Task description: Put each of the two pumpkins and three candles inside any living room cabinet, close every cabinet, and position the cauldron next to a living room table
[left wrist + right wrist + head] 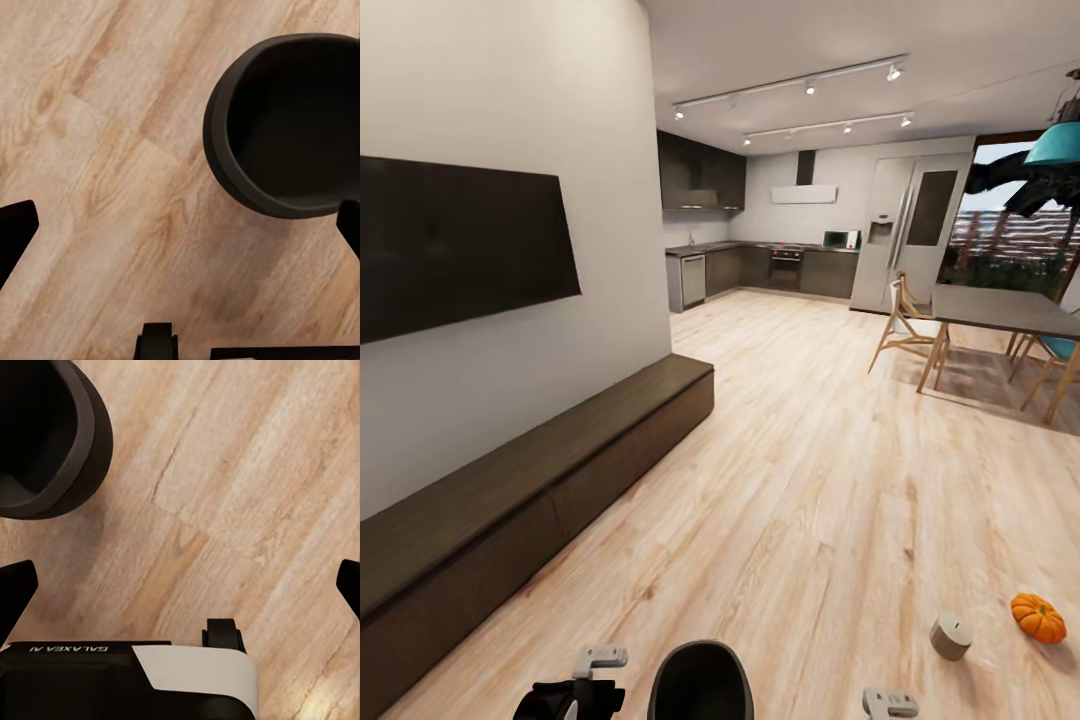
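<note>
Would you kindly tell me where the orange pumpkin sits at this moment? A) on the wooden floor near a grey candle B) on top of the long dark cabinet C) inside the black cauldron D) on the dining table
A: the head view shows the pumpkin resting on the floor, just beside the candle, well apart from the cabinet.

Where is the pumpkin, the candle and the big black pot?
pumpkin [1038, 618]: head view, middle of its orange body.
candle [951, 637]: head view, its grey side.
cauldron [700, 688]: head view, dark inside of the bowl; also left wrist view [294, 124], its inside.
</note>
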Available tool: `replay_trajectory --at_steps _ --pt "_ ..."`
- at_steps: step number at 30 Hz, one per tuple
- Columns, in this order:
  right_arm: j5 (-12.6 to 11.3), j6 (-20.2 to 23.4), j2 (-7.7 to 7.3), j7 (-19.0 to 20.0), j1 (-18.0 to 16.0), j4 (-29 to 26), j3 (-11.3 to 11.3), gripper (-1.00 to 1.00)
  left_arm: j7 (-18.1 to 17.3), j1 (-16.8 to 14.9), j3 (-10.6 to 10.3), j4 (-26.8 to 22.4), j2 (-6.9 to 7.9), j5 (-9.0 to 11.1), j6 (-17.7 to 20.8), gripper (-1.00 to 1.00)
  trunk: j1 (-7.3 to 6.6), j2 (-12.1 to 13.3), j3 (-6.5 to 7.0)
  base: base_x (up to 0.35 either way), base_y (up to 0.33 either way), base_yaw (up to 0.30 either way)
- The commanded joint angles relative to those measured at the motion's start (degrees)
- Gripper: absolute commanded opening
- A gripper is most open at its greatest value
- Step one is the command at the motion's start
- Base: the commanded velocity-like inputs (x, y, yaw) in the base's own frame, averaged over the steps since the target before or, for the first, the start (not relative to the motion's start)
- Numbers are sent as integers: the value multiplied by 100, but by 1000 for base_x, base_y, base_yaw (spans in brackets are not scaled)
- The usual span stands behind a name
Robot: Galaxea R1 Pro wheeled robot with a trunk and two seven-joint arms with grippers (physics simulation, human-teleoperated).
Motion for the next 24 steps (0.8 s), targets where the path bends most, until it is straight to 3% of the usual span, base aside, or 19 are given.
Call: replay_trajectory --at_steps 1,7,15,24 --pt "-39 21 0 -12 -1 -7 4 100 -1 -2 -2 -9 0 3 30 100 1 -3 -6 44 32 -1" --pt "-38 -31 0 -12 0 0 21 100 -1 -2 3 -12 0 9 30 100 1 -3 -6 91 131 0" --pt "-30 -82 0 -8 0 84 34 100 -1 -1 1 -8 0 6 30 100 1 -3 -6 267 51 0" --pt "-36 -97 0 -3 0 356 30 100 -1 -1 6 -12 0 3 30 100 1 -3 -6 38 -1 0"
